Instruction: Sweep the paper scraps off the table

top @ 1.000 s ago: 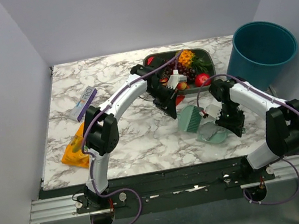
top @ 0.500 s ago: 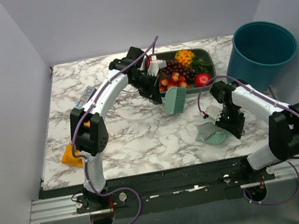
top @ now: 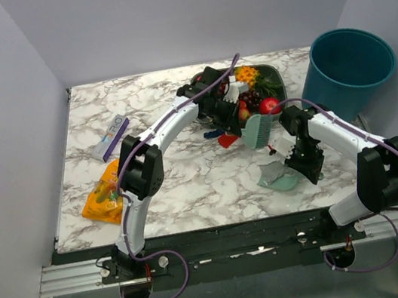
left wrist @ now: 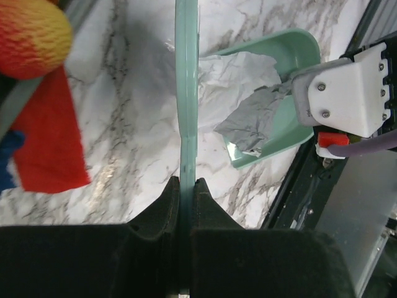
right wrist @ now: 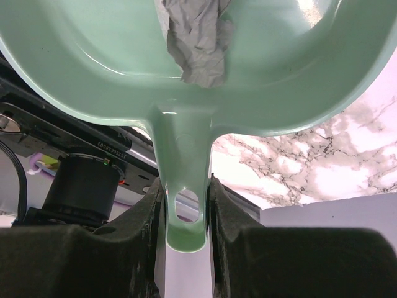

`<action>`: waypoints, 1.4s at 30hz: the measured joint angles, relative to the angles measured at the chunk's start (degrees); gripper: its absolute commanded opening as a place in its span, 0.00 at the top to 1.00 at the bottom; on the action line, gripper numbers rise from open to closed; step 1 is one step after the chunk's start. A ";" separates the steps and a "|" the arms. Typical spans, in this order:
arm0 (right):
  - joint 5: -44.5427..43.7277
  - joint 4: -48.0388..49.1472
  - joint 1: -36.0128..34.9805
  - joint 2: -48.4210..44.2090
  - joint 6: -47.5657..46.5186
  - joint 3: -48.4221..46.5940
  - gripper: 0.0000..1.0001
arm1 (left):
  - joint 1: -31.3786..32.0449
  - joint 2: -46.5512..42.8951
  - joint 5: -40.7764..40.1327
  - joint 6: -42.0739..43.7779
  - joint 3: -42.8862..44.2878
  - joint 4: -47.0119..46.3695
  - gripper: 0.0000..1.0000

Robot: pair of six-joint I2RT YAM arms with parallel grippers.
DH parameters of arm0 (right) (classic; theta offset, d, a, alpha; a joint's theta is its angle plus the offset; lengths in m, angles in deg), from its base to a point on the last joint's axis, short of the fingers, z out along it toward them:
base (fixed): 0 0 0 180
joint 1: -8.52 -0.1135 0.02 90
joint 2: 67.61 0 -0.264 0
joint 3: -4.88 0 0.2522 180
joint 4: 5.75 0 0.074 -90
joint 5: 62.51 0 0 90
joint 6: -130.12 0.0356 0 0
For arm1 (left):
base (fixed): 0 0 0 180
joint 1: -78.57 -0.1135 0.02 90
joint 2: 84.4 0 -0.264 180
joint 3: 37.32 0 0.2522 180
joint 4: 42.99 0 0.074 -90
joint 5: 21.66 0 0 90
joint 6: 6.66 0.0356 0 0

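My left gripper (top: 239,117) (left wrist: 186,184) is shut on the flat handle of a mint green brush (top: 258,131) (left wrist: 187,87), held over the table (top: 173,176) just in front of the fruit tray. A red paper scrap (top: 229,140) (left wrist: 51,139) and a dark blue scrap (top: 212,133) (left wrist: 6,162) lie left of the brush. My right gripper (top: 300,156) (right wrist: 185,186) is shut on the handle of a mint green dustpan (top: 279,177) (right wrist: 273,74) (left wrist: 300,59), tilted low near the front right. A crumpled white and grey scrap (right wrist: 196,38) (left wrist: 245,99) lies in the pan.
A dark tray of fruit (top: 270,72) stands at the back centre. A teal bin (top: 350,70) stands off the right edge. An orange snack bag (top: 104,200) and a purple and white box (top: 111,137) lie on the left side.
My left arm swung the brush back towards the tray and then right again, to just behind the dustpan. The red and blue scraps now show left of the brush. The dustpan barely moved.
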 measured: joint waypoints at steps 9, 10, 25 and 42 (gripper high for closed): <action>0.59 0.94 0.00 0.20 0.74 -0.22 0.99 | 2.36 1.64 7.41 -0.66 -0.13 -0.68 1.00; 0.83 1.33 0.00 0.20 0.76 -0.22 0.99 | 2.45 1.62 8.11 -0.81 -0.13 -0.70 1.00; 8.04 10.45 0.00 -7.43 1.46 -0.15 1.00 | -1.51 -5.68 14.60 -4.70 0.20 -3.52 1.00; 10.38 12.98 0.00 -5.09 3.96 0.90 0.99 | -22.97 -28.57 -6.71 -0.02 -18.67 2.56 1.00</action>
